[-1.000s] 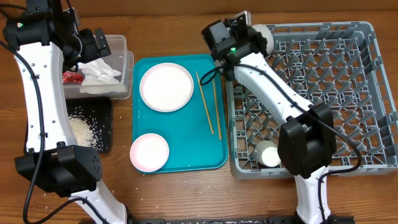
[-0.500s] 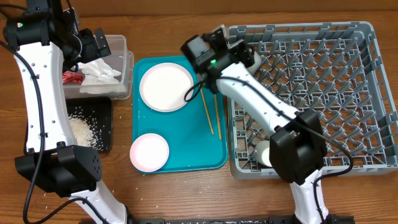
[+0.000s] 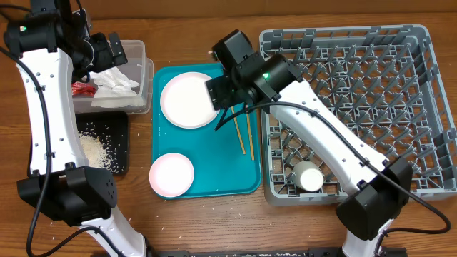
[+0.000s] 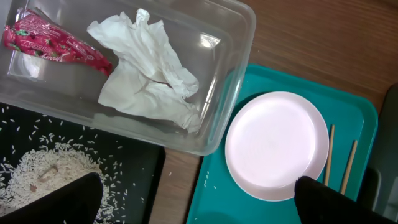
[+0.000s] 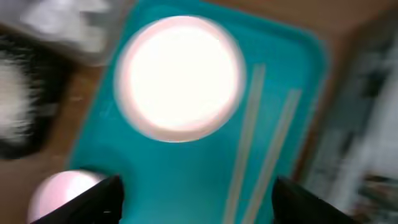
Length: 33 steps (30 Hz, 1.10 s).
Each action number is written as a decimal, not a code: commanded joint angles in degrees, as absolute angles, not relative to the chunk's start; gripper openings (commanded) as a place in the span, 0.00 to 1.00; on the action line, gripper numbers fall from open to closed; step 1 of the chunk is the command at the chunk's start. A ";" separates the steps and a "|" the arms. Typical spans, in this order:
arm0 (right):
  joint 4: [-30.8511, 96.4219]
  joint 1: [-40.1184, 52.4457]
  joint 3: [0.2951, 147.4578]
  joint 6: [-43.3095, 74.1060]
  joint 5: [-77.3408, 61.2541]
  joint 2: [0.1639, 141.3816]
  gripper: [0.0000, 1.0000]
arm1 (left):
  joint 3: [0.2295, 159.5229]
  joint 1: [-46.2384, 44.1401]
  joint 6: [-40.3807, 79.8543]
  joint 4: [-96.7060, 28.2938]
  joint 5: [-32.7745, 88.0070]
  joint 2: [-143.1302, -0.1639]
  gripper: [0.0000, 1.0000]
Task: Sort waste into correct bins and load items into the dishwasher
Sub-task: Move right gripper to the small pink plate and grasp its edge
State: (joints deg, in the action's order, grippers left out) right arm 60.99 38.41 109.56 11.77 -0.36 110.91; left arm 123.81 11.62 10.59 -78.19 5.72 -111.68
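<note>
The right arm has swung away from the dish rack (image 3: 400, 107), and the right gripper (image 5: 196, 199) now hangs over the teal tray (image 3: 214, 164) with fingers spread wide and nothing between them. The left gripper (image 4: 196, 202) hasn't budged, jaws fully apart and empty above the bins. From the left, the clear tub (image 3: 148, 78) holds one red wrapper (image 3: 83, 88) and one clump of white napkin (image 3: 114, 82), the black tray (image 3: 126, 143) just beside it holds a heap of rice (image 3: 93, 148), the teal tray carries one white plate (image 3: 186, 100), one pink plate (image 3: 171, 174) and two chopsticks (image 3: 239, 135) side by side, and the dish rack holds two white cups (image 3: 309, 176).
</note>
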 commanded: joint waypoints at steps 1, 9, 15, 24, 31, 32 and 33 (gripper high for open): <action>57.60 40.82 103.68 16.43 -15.81 113.27 0.75 | 124.99 11.33 10.74 -78.15 5.52 -111.66 1.00; 53.19 48.66 97.67 20.03 -16.40 120.60 0.70 | 124.99 11.33 10.74 -78.15 5.52 -111.66 1.00; 52.84 50.02 97.67 21.19 -15.55 123.46 0.58 | 124.99 11.33 10.74 -78.13 5.52 -111.66 1.00; 52.49 50.09 97.93 21.04 -16.64 125.71 0.31 | 124.99 11.33 10.74 -78.15 5.52 -111.66 1.00; 52.62 50.19 98.02 21.04 -16.64 125.89 0.13 | 124.99 11.33 10.74 -78.15 5.52 -111.66 1.00; 53.17 50.15 98.39 21.04 -16.64 125.86 0.06 | 124.99 11.33 10.74 -78.15 5.52 -111.66 1.00; 53.80 50.00 99.00 21.04 -16.64 125.86 0.04 | 124.99 11.33 10.74 -78.13 5.52 -111.66 1.00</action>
